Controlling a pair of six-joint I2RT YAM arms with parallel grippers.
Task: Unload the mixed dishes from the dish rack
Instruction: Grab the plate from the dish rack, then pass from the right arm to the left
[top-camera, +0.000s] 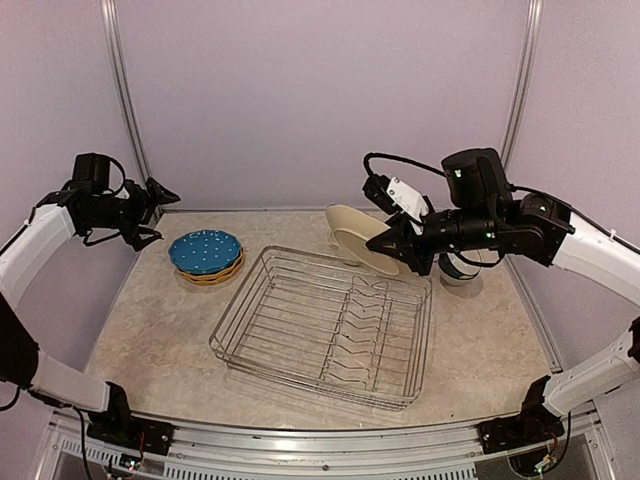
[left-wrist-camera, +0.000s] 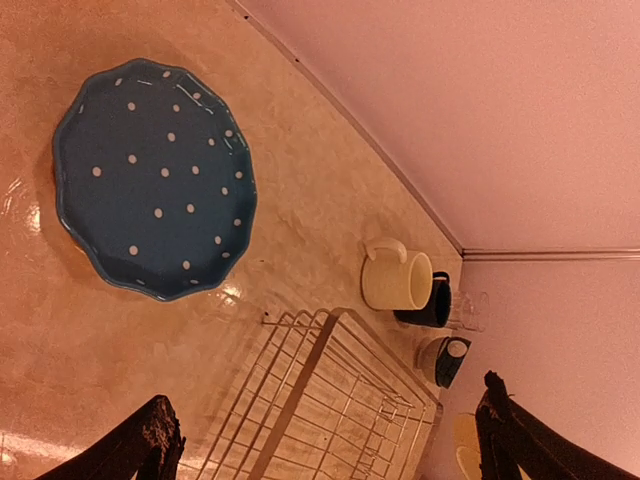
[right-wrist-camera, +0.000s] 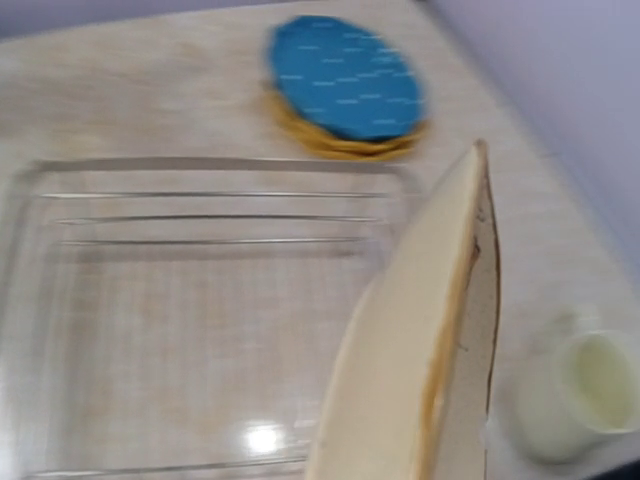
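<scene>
The dish rack (top-camera: 325, 325), a silver wire basket, stands mid-table with nothing in it. My right gripper (top-camera: 392, 248) is shut on the rim of a cream plate (top-camera: 353, 238), held tilted above the rack's far right corner. In the right wrist view that cream plate (right-wrist-camera: 420, 350) shows edge-on over the rack (right-wrist-camera: 200, 300), and it hides the fingers. A blue dotted plate (top-camera: 205, 250) lies on a mustard plate (top-camera: 212, 273) left of the rack. My left gripper (top-camera: 160, 210) hangs open in the air beyond those plates, holding nothing. Its dark fingertips (left-wrist-camera: 150, 440) stand wide apart.
By the back wall, behind the rack, stand a cream mug (left-wrist-camera: 398, 278), a navy mug (left-wrist-camera: 435, 302), a clear tumbler (left-wrist-camera: 470, 310) and, right of the rack, a teal-and-white bowl (left-wrist-camera: 445, 360). The cream mug (right-wrist-camera: 580, 390) stands behind the held plate. Walls close in the table.
</scene>
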